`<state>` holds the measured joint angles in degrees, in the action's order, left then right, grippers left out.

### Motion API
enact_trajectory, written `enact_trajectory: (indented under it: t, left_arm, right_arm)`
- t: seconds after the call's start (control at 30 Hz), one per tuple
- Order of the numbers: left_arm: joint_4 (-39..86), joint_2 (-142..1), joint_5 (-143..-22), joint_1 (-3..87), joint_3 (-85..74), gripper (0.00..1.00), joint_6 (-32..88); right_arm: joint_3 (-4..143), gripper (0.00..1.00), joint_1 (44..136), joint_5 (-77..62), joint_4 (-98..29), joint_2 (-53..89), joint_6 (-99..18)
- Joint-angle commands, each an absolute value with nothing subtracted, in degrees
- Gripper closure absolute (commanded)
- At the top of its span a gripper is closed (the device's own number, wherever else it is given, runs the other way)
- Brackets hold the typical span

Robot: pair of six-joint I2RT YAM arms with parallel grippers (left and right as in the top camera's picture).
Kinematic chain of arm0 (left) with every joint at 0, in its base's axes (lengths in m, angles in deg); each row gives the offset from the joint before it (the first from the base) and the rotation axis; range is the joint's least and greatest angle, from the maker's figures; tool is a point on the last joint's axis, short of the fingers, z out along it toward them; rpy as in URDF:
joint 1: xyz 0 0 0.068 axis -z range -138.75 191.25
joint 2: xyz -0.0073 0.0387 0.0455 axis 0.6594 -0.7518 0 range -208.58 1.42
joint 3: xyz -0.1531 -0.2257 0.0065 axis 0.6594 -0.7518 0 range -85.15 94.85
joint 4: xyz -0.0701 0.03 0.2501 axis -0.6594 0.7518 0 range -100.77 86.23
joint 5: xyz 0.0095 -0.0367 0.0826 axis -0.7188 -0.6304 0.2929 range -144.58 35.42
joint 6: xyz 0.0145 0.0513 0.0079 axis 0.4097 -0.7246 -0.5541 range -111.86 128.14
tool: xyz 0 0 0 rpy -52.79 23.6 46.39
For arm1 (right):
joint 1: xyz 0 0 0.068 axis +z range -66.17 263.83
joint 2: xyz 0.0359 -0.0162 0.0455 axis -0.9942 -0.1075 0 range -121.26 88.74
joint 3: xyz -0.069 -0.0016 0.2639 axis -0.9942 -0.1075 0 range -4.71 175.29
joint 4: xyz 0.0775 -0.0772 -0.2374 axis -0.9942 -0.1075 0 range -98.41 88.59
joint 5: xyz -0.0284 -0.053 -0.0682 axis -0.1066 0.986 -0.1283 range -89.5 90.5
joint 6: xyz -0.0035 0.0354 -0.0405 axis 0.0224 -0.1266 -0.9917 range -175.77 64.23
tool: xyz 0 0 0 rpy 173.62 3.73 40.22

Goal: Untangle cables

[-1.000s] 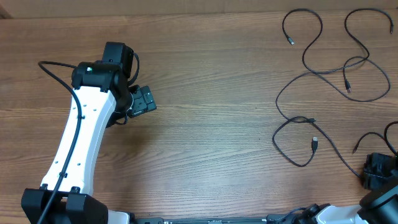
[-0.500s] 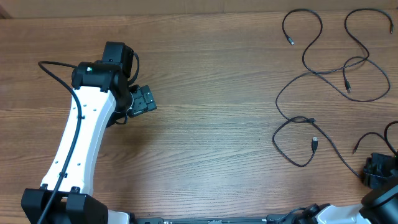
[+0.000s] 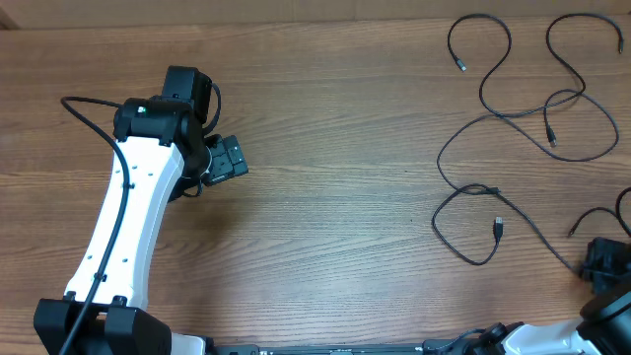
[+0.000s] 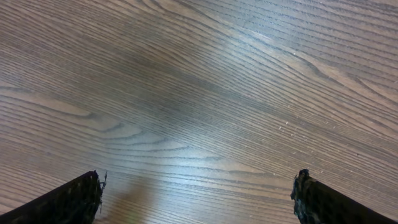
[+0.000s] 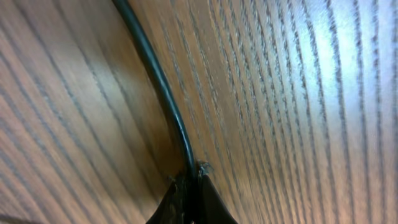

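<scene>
- Your right jaws are pinched together on a thin black cable [image 5: 161, 87]. It leaves the fingertips [image 5: 208, 202] and curves away ahead of them, lying flat on the wood surface [image 5: 298, 93].
- The other cables [image 3: 503, 115] lie in loose, crossing loops beyond those jaws.
- Your left jaws stand wide, with only bare surface between their fingertips [image 4: 68, 199], well apart from every cable.

A brown wooden surface [image 3: 345, 148] is filling nearly the whole view, its grain running left to right. Soft light is glancing off it in pale patches, and a lighter tan strip [image 3: 197, 10] is showing along the far edge.
</scene>
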<state>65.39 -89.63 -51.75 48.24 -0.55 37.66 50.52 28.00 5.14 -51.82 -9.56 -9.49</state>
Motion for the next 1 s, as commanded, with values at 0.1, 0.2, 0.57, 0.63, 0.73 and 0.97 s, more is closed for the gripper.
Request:
enact_trajectory:
  t: [0.1, 0.2, 0.57, 0.63, 0.73, 0.97]
  left_arm:
    - [65.3, -89.7, -51.0, 48.0, 0.1, 0.0, 36.4]
    - [65.3, -89.7, -51.0, 48.0, 0.1, 0.0, 36.4]
    - [65.4, -89.7, -51.0, 48.0, 0.1, 0.01, 36.4]
    - [65.4, -89.7, -51.0, 48.0, 0.1, 0.0, 36.4]
    - [65.4, -89.7, -51.0, 48.0, 0.1, 0.0, 36.4]
    - [65.4, -89.7, -51.0, 48.0, 0.1, 0.0, 36.4]
  right_arm:
    - [63.5, 0.96, 27.8, 6.0, -56.0, -9.7, -9.6]
    - [67.7, 0.96, 27.8, 6.0, -56.5, -9.7, -11.4]
    - [70.4, 0.96, 27.8, 6.0, -52.0, -9.7, -15.5]
    - [70.4, 0.93, 27.8, 6.0, -52.3, -9.7, -15.5]
    - [70.4, 0.32, 27.8, 6.0, -53.2, -9.7, -15.5]
    - [70.4, 0.12, 28.0, 0.6, -56.5, -9.7, -16.9]
